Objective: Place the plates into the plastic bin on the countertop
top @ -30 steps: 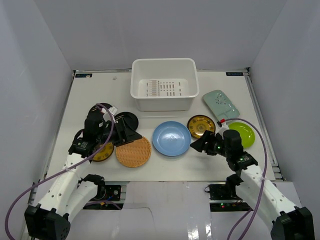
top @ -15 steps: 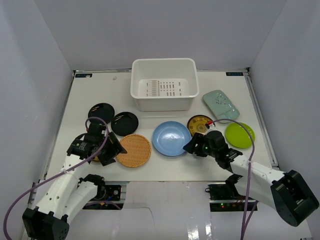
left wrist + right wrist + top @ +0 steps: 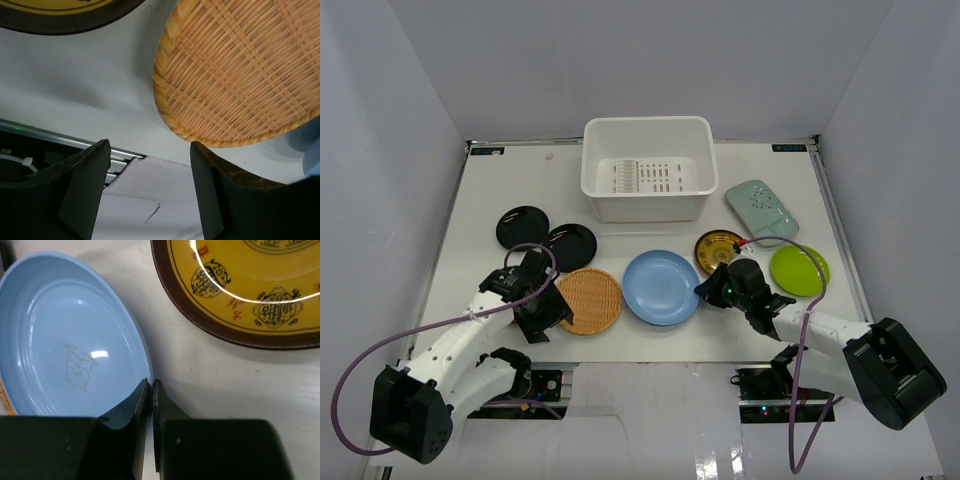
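Left gripper (image 3: pixel 150 150) is spread wide, low at the near edge of the countertop (image 3: pixel 480 200); its fingers point at the near-left rim of the woven tan plate (image 3: pixel 240 75); one fingertip sits just under that rim, the other over bare top; I cannot tell if either touches the plate. A dark gold-centred plate (image 3: pixel 65 12) lies just beyond, apart from the woven one; from above the left arm hides most of it.

Right gripper (image 3: pixel 151 387) is pressed almost together, only a thin slit left; the tips pinch the right rim of the light blue plate (image 3: pixel 70 340), one finger inside the rim, one outside. That plate lies on the countertop between the woven tan plate and a second gold-centred plate (image 3: pixel 722 248); its left edge is just beside the woven rim, touching or nearly, I cannot tell.

Plastic bin (image 3: pixel 648 207) stands at the far middle of the countertop, slotted floor showing; every plate I see lies outside it. Black plate (image 3: pixel 523 227) and second black plate (image 3: pixel 570 246) lie side by side left of the bin; pale green oblong plate (image 3: pixel 761 208) lies right of the bin; lime green plate (image 3: pixel 799 269) lies nearer, beside the right arm.
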